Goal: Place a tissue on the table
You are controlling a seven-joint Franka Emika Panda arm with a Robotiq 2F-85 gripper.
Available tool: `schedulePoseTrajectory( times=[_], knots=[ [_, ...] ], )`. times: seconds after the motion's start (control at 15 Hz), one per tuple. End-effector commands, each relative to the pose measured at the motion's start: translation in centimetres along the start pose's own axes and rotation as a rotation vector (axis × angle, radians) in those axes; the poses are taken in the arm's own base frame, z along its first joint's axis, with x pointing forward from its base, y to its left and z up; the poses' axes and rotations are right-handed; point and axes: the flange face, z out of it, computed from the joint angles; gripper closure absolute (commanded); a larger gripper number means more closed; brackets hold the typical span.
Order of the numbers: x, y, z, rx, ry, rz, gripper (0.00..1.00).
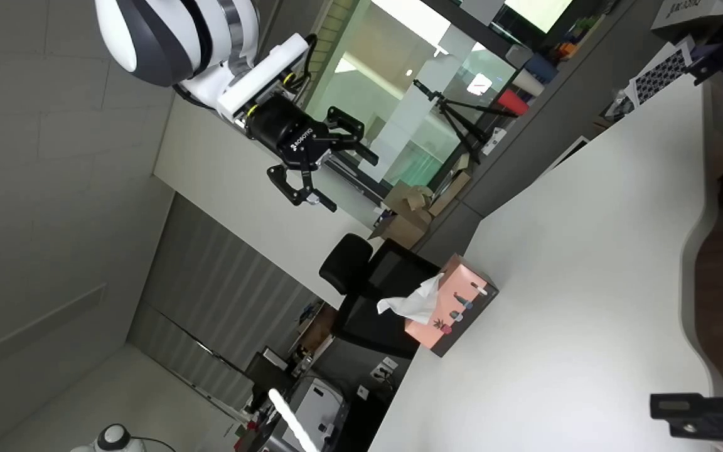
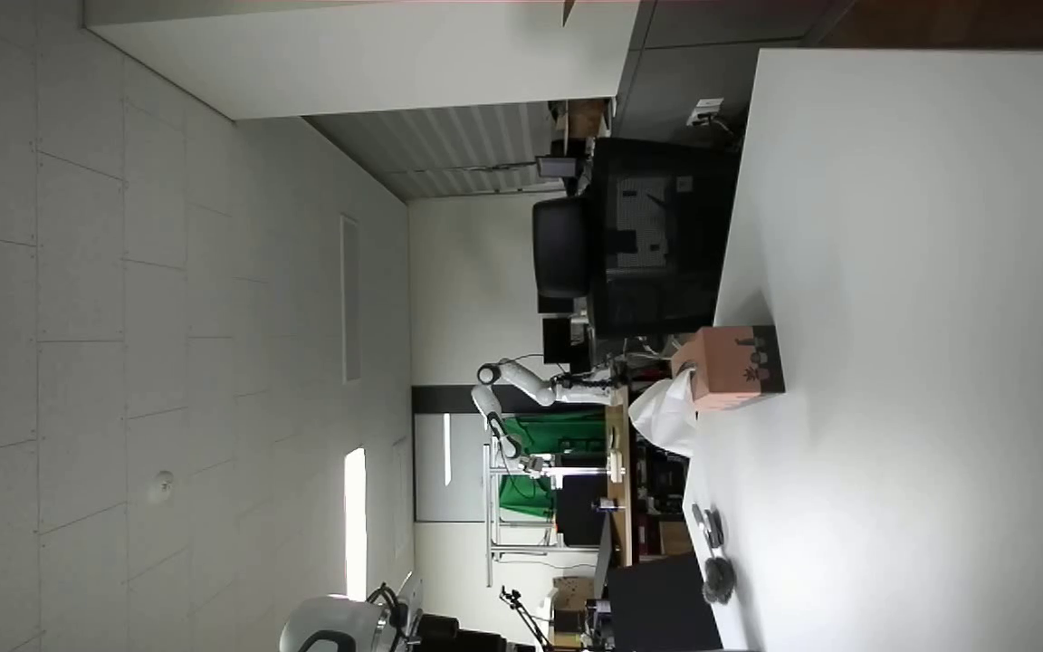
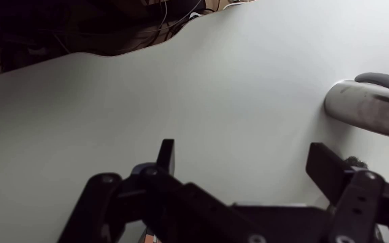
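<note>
The fingers (image 3: 324, 170) stand wide apart, holding nothing, and the tissue (image 1: 420, 302) pokes up from its box (image 1: 449, 311), lower than them and off to one side, though I can't tell how far.

Peach-and-black rectangular tissue box (image 1: 452, 307) on white desk (image 1: 600, 270), near the edge by the black office chair (image 1: 374, 323); white tissue (image 1: 417, 302) protruding from box top. In an exterior view, dark fuzzy roundish object (image 2: 718, 580) near desk edge, box between it and chair. Wrist view: grey-handled pale cylinder (image 3: 363, 105) on desk.
</note>
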Motion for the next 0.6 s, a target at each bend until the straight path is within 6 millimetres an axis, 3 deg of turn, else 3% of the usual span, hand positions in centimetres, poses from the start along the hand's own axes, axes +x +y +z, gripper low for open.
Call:
schedulePoseTrajectory(
  times=[0.0,0.33,0.53],
  knots=[
    [0.0,0.0,0.0,0.0,-0.001,0.0,0.0],
    [0.0,0.0,0.0,0.0,-0.001,0.0,0.0],
    [2.4,0.3,0.0,-0.083,0.012,-0.082,0.0]
  ],
)
